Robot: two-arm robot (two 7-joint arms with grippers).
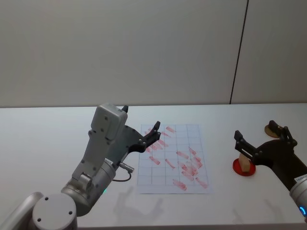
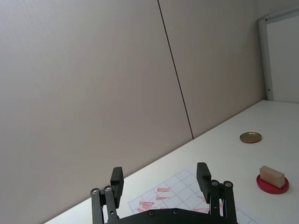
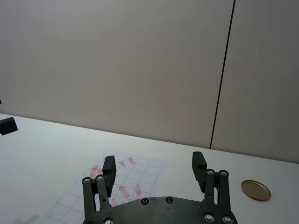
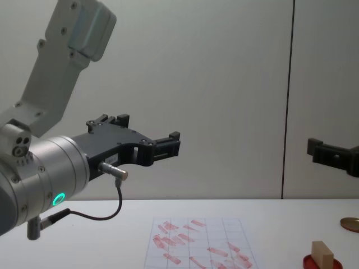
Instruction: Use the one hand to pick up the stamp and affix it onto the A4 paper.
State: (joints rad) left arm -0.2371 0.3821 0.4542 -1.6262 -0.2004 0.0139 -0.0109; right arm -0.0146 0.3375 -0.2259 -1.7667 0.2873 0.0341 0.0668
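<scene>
The right gripper, its fingers spread apart and holding nothing, hovers above the right part of the table. The stamp stands upright on a red disc below the finger nearer the sheet. In the chest view, gripper and stamp are well apart in height. A brass disc lies just beyond. The A4 paper, marked in red, lies left of the stamp, apart from it. The left gripper, likewise spread and empty, hangs over the paper's left edge.
</scene>
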